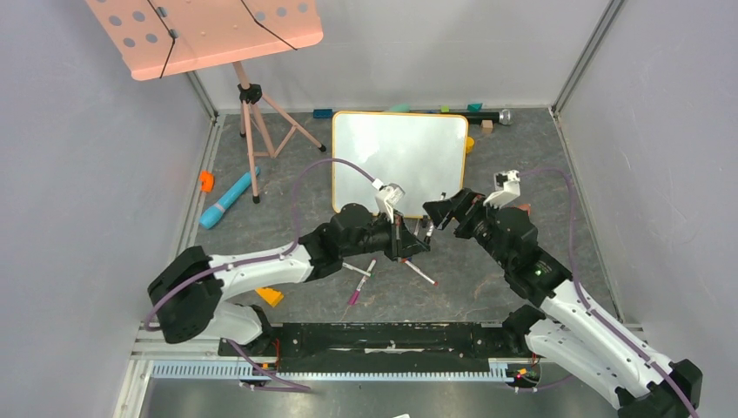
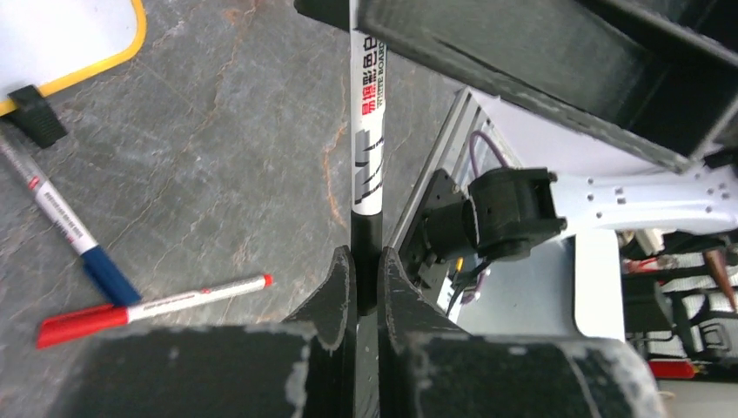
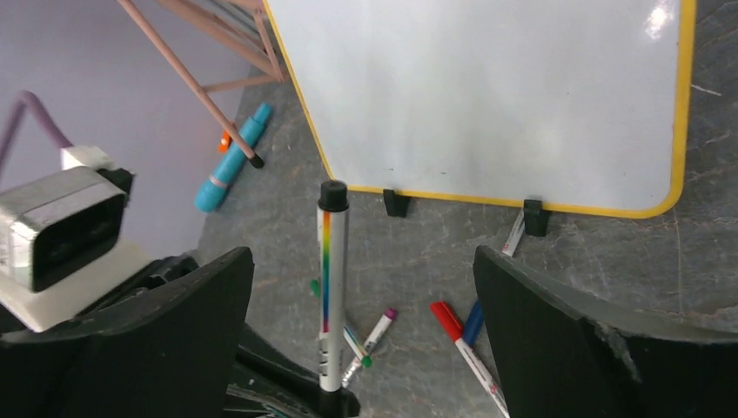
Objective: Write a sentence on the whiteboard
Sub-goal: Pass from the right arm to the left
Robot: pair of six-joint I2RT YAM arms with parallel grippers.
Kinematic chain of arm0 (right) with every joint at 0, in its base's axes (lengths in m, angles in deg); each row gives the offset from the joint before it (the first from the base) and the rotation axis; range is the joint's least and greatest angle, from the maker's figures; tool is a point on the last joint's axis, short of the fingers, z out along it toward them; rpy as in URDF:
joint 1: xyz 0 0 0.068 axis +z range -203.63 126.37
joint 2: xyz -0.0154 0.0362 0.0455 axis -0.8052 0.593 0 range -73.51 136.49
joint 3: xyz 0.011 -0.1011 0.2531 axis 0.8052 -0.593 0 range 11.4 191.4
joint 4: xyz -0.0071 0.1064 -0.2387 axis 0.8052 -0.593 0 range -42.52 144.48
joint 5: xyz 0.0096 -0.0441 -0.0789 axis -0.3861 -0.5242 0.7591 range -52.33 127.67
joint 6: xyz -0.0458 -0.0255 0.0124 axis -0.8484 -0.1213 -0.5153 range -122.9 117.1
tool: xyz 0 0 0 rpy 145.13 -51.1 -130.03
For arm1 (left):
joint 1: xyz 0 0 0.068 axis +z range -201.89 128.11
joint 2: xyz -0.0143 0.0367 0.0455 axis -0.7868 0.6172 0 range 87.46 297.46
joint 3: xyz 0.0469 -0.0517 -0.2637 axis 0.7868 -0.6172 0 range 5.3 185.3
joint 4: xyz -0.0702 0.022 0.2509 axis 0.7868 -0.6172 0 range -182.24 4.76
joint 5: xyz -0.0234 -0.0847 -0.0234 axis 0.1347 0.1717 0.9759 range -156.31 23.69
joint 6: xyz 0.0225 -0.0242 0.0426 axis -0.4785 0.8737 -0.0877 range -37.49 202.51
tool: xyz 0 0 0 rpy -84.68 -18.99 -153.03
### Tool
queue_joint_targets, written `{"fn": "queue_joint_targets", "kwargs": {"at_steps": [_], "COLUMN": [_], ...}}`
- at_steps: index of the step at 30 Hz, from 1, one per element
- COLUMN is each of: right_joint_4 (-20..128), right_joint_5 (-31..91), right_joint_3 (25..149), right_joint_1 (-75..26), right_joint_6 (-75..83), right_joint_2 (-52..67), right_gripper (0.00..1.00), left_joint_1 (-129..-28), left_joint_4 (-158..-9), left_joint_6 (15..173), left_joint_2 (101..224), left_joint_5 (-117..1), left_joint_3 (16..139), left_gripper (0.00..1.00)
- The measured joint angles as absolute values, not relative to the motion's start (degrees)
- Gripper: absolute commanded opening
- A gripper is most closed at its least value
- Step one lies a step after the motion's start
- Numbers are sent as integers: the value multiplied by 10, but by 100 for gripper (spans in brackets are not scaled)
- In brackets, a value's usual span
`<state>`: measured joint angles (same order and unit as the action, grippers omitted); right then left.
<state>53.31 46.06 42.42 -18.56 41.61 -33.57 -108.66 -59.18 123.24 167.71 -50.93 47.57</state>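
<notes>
The whiteboard (image 1: 400, 161) (image 3: 496, 96) stands on the grey floor on small black clip feet (image 3: 396, 204), yellow-rimmed, its face plain white; the sentence is not in view. My left gripper (image 1: 409, 246) (image 2: 365, 270) is shut on the black end of a white marker (image 2: 366, 139) with a rainbow stripe (image 3: 331, 287), and the marker points up, black-capped at the top. My right gripper (image 1: 439, 212) (image 3: 361, 261) is open wide, its fingers (image 3: 174, 322) on either side of that marker without touching it. Both grippers are just in front of the board's lower edge.
Loose markers lie on the floor under the grippers: a red one (image 2: 148, 306) (image 3: 466, 348), a blue one (image 2: 70, 231), a purple-tipped one (image 3: 374, 335). A pink music stand (image 1: 204, 35) stands back left, with a teal cylinder (image 1: 228, 198) near it. Small blocks (image 1: 435, 111) lie behind the board.
</notes>
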Motion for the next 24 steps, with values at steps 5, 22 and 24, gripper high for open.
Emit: {"fn": "queue_joint_targets", "kwargs": {"at_steps": [5,22,24], "right_joint_4": [405,301,302], "right_joint_5": [373,-27,-31], "right_joint_3": [539,661,661], "right_joint_1": [-187,-224,-214], "right_joint_6": [305,155,155], "right_joint_2": [-286,-161,-153], "right_gripper": [98,95,91], "left_joint_1": [-1087,-1087,-1087], "left_joint_4": [-748,-1132,-1149], "left_joint_6": [1135,715,689], "left_joint_2": [1590,1439,1458], "left_joint_5": [-507,-487,-489], "left_joint_3": [483,541,556], "left_gripper": [2,2,2]}}
